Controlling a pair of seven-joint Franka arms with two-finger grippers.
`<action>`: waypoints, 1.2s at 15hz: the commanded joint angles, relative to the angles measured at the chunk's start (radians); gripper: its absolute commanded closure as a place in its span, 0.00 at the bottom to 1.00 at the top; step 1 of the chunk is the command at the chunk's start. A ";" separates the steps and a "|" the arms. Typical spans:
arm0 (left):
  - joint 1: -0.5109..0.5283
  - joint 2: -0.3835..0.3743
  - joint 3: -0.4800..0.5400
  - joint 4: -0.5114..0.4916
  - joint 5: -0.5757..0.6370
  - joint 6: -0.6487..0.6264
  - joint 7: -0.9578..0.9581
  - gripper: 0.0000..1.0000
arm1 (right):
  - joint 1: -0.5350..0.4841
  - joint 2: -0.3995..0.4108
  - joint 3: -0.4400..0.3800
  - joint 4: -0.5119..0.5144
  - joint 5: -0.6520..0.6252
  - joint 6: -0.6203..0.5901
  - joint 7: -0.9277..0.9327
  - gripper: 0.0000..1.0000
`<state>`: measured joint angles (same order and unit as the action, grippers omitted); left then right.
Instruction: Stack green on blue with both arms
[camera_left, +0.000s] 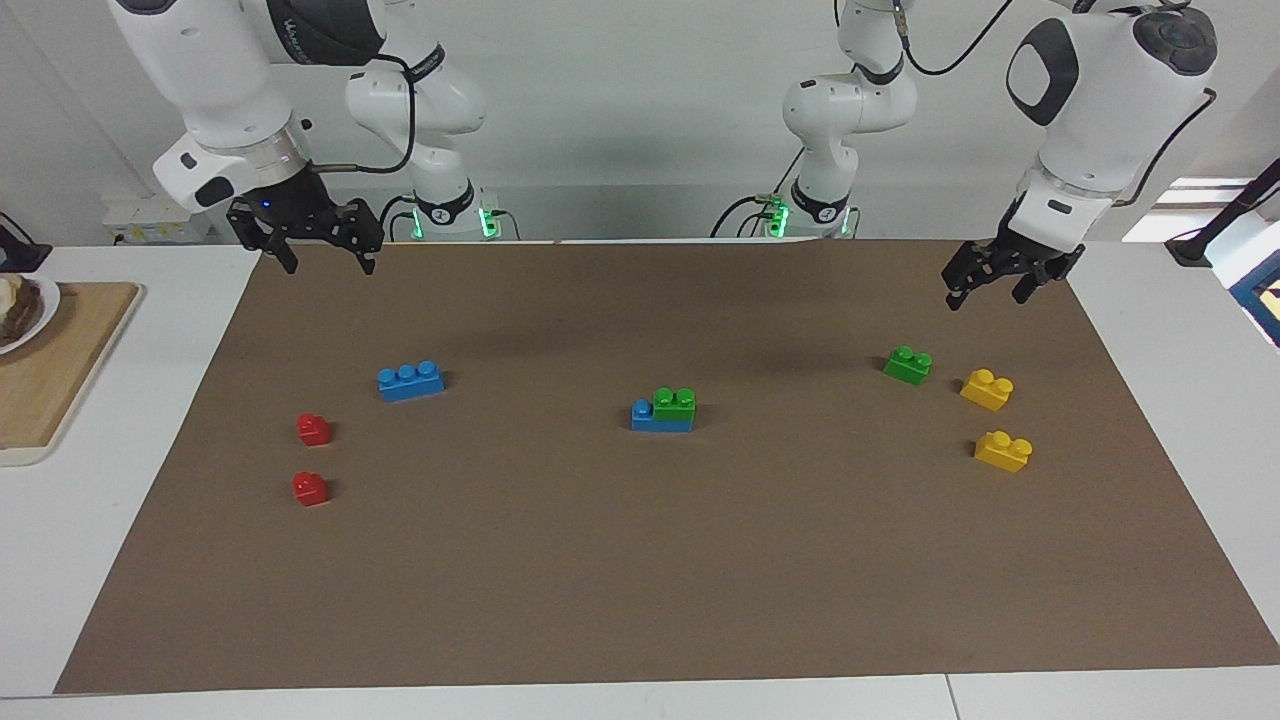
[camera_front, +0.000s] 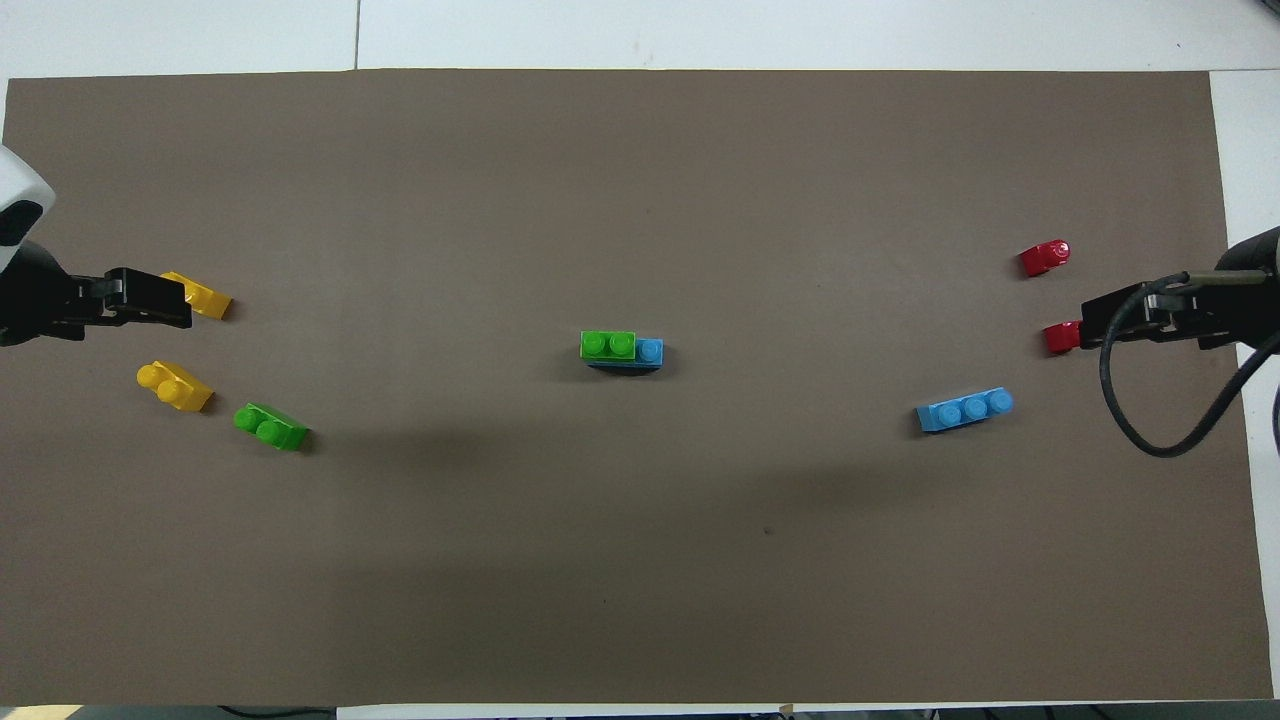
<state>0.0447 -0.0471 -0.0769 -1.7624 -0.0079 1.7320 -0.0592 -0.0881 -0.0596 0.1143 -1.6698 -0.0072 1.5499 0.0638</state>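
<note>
you see a green brick (camera_left: 675, 402) of shiny smooth plastic on a shiny blue brick (camera_left: 648, 419). the yellow bricks (camera_left: 987, 389) and red bricks (camera_left: 314, 429) look like the same glossy plastic. the brown mat (camera_left: 640, 580) looks like dull, flat paper. your white arms (camera_left: 215, 90) have smooth hard shells. the board (camera_left: 55, 370) looks like wood.

I see 2 yellow bricks (camera_left: 987, 389) (camera_left: 1003, 451) under/near left jaws, 2 red bricks (camera_left: 313, 429) (camera_left: 309, 489) near right jaws, all on brown mat (camera_left: 640, 580).
</note>
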 joint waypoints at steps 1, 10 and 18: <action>0.001 -0.031 0.000 -0.034 -0.015 0.014 -0.011 0.00 | -0.004 0.003 0.007 0.007 -0.019 -0.008 -0.015 0.00; -0.003 -0.039 0.000 -0.031 -0.017 0.004 -0.021 0.00 | -0.010 0.001 0.008 0.007 -0.007 -0.010 -0.009 0.00; -0.005 -0.040 0.000 -0.031 -0.017 0.006 -0.021 0.00 | -0.006 0.001 0.008 0.007 -0.005 -0.010 -0.007 0.00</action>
<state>0.0443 -0.0567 -0.0790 -1.7624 -0.0129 1.7315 -0.0657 -0.0881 -0.0596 0.1150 -1.6698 -0.0072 1.5499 0.0638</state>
